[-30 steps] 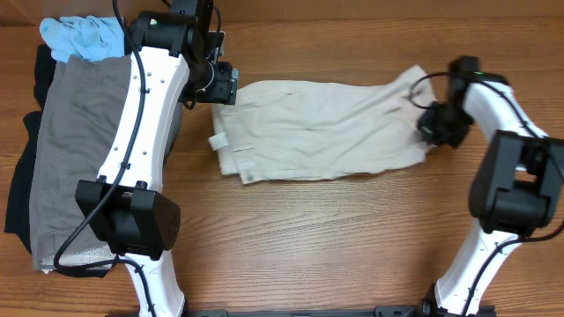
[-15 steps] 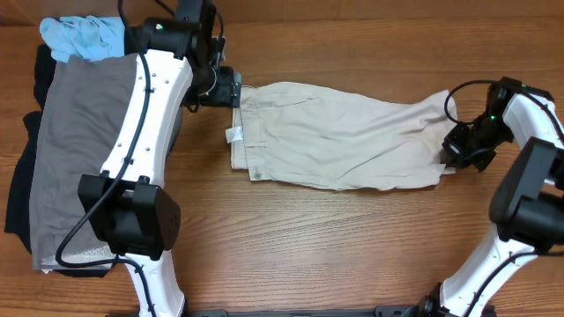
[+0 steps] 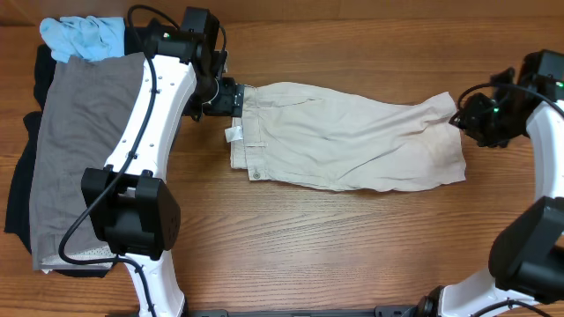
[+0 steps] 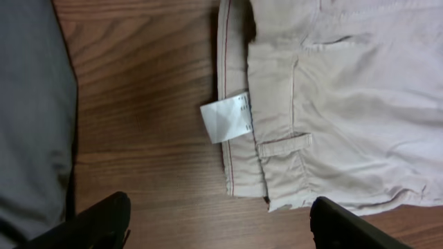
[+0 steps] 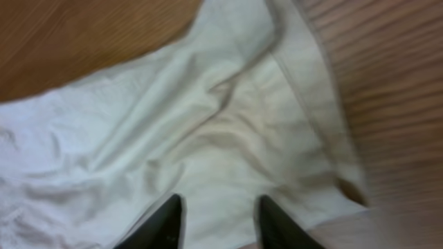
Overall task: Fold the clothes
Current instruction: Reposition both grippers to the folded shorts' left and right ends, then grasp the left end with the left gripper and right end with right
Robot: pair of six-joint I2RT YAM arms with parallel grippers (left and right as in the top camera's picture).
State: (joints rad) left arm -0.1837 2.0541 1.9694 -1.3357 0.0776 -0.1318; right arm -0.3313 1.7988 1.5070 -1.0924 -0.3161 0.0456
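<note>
The cream-beige trousers (image 3: 344, 136) lie stretched flat across the table, waistband to the left and leg ends to the right. My left gripper (image 3: 227, 97) hovers at the waistband's far corner. In the left wrist view it (image 4: 218, 232) stands wide open over bare wood, with the waistband, belt loop and white label (image 4: 227, 117) just ahead of it. My right gripper (image 3: 471, 119) is off the leg ends at the right. In the right wrist view its fingers (image 5: 163, 225) stand apart above the wrinkled leg fabric (image 5: 208, 117), gripping nothing.
A stack of other clothes fills the table's left side: a grey piece (image 3: 84, 150) on top, black fabric (image 3: 22, 194) beneath, a light-blue piece (image 3: 84, 37) at the far corner. The grey edge (image 4: 31, 117) lies just left of my left gripper. Bare wood (image 3: 335, 246) runs along the front.
The right gripper pulled the leg ends rightward, stretching the trousers out, then opened, let go and rose straight up. The left gripper opened wider at the waistband.
</note>
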